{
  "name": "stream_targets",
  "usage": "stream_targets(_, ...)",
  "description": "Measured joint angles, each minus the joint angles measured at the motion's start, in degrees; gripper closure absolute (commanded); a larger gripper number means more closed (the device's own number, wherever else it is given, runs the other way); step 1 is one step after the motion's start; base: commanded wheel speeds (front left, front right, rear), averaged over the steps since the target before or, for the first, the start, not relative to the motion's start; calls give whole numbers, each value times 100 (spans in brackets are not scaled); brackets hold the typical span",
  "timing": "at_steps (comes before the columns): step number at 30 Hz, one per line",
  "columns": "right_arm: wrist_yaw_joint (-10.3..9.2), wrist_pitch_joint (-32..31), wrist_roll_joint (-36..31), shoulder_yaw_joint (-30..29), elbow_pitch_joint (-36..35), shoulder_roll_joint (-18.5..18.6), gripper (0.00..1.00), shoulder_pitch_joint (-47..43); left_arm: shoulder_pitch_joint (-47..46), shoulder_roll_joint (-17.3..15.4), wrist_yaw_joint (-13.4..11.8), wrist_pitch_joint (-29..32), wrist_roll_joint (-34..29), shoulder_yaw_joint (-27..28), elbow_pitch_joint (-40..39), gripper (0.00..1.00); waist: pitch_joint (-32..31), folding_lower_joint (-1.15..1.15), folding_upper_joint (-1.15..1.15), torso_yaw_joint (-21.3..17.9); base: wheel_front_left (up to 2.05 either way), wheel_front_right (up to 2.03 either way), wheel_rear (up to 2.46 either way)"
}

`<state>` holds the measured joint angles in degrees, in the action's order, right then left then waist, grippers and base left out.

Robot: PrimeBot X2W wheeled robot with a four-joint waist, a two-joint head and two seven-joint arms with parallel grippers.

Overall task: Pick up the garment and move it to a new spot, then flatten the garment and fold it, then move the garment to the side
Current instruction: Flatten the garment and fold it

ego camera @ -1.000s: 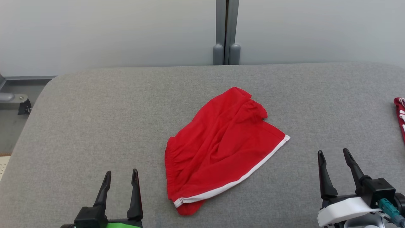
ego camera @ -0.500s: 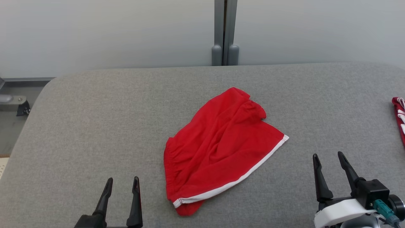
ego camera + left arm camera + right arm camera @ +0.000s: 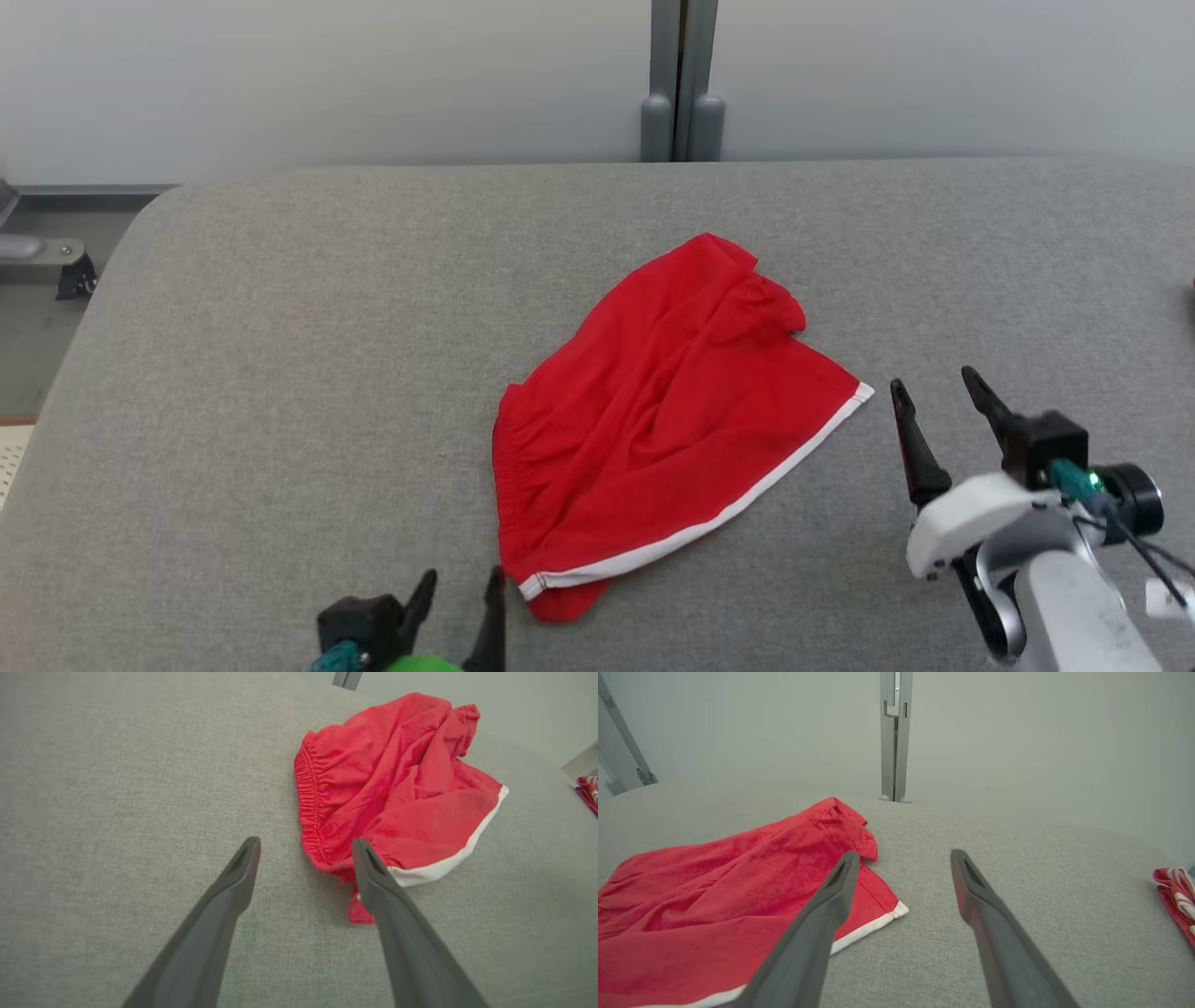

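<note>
Crumpled red fabric shorts (image 3: 667, 411) with a white hem band are laid near the middle of the grey cloth-covered table (image 3: 280, 373). The left gripper (image 3: 462, 586) is held wide apart and empty, just beside the shorts' near corner; whether the cloth is touched cannot be told. The right gripper (image 3: 934, 381) is also held wide and empty, just beside the white-trimmed right corner. A red-and-white striped cloth (image 3: 1176, 896) is seen at the table's right edge.
</note>
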<state>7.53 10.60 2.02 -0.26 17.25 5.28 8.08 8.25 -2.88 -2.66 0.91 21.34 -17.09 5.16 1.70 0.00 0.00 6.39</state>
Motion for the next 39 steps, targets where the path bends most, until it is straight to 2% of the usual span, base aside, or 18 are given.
stream_targets(3, 1, -548, -149, 230, 578, 243, 0, 627, 13, 0, -59, 870, -9, -328, -286, 0, 144, 0, 0, 63, 0, 0, 0)
stream_targets(6, 1, -1068, -182, 430, 1104, 360, 0, 998, 56, 2, -63, 1388, 137, -535, -675, 0, 293, 0, 0, 129, 0, 0, 0)
stream_targets(9, 0, -1394, -221, 455, 1527, 506, 0, 1283, 107, 2, -57, 1728, 280, -694, -984, 0, 442, 0, 0, 213, 0, 0, 0)
stream_targets(12, 1, -1457, -242, 457, 1798, 546, 0, 1491, 107, -2, -60, 1870, 320, -753, -1089, 0, 577, 0, 0, 310, 0, 0, 0)
stream_targets(20, 0, -1454, -271, 538, 2326, 580, 0, 1824, -41, -1, -145, 1712, 331, -842, -940, 0, 874, 0, 0, 487, 0, 0, 0)
stream_targets(30, 0, -1250, -264, 613, 2653, 591, 0, 2047, -244, 1, -214, 1446, 467, -1001, -538, 0, 986, 0, 0, 490, 0, 0, 0)
stream_targets(39, 1, -1103, -260, 655, 2841, 604, 0, 2107, -345, 4, -186, 1367, 604, -1112, -684, 0, 964, 0, 0, 475, 0, 0, 0)
